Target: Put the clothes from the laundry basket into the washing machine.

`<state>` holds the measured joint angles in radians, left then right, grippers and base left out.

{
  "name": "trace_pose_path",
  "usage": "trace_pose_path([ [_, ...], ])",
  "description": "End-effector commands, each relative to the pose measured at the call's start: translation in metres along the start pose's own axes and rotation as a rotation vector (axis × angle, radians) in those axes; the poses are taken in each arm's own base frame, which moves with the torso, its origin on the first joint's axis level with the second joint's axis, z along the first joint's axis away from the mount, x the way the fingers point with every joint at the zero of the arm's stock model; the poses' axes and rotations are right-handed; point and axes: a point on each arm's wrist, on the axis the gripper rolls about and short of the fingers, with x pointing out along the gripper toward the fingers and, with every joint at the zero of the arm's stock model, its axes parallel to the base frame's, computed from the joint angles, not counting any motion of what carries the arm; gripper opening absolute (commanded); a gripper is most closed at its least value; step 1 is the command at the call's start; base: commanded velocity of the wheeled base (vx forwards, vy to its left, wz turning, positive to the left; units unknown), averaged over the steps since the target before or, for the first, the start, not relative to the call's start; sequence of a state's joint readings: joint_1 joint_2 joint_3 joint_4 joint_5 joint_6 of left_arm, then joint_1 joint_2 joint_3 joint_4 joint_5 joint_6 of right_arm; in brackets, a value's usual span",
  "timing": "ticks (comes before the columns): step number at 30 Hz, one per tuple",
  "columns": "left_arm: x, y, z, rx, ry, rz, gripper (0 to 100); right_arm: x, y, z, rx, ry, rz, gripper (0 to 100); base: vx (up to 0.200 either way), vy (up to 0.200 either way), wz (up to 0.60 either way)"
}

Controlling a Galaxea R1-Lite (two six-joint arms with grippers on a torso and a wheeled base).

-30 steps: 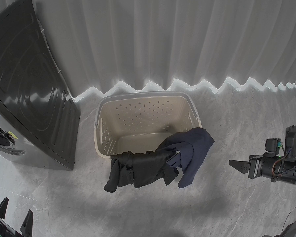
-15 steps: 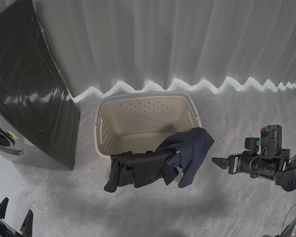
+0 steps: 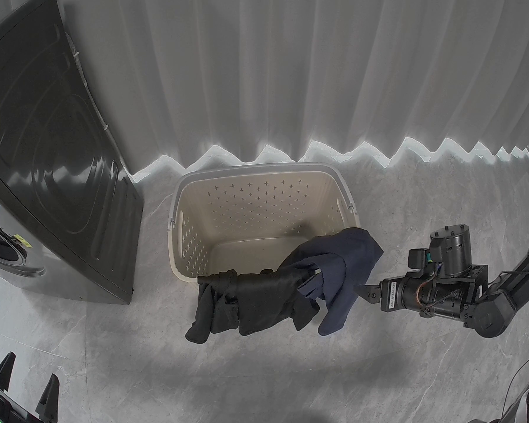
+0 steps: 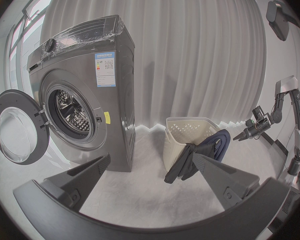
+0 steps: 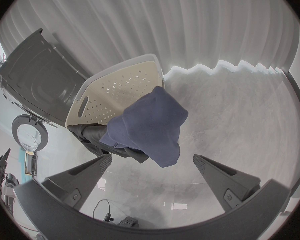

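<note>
The laundry basket point(image 3: 258, 204) stands on the grey floor point(image 3: 158, 353) at the centre of the head view, cream inside with a paler rim. Two clothes lie over its near rim. A black garment point(image 3: 250, 306) is draped across the lower edge and hangs down the outside. A navy garment point(image 3: 344, 262) covers the lower right corner, and its left part overlaps the right end of the black one.

The right gripper point(image 3: 363, 293) is at the lower right of the head view, pointing steeply down and left at the navy garment. Its fingertips are just beside the hanging cloth, though I cannot tell whether they touch it. In the right wrist view its fingers are spread wide with nothing between them.

The left gripper point(image 3: 30, 368) is in the lower left corner of the head view, well apart from the basket. Its fingers are also parted and empty.

The washing machine point(image 3: 47, 165) — dark grey — fills the left edge of the head view, near the basket's left side. In the left wrist view its round door point(image 4: 18, 127) is swung open and the drum point(image 4: 70, 112) shows. A grey curtain point(image 3: 305, 60) hangs behind everything.
</note>
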<state>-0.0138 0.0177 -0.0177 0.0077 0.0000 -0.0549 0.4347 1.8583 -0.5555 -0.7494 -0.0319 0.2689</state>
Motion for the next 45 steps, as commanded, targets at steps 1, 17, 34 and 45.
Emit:
trace_pose_path([
  [1,0.000,0.000,-0.004,0.000,0.003,0.000,100,0.012,0.001,-0.002,-0.002,0.017,-0.002,100,0.000,0.000,0.00],
  [17,0.000,0.000,-0.004,0.000,0.003,0.000,100,0.045,0.006,-0.013,-0.019,0.014,-0.012,100,0.000,0.000,0.00],
  [34,0.000,0.000,-0.004,-0.002,0.003,0.000,100,0.074,0.008,-0.010,-0.013,-0.038,0.000,0,0.000,0.000,0.00],
  [45,0.000,0.000,-0.004,-0.002,0.003,0.000,100,0.058,0.013,-0.012,0.002,-0.056,0.033,0,0.000,0.000,0.00],
])
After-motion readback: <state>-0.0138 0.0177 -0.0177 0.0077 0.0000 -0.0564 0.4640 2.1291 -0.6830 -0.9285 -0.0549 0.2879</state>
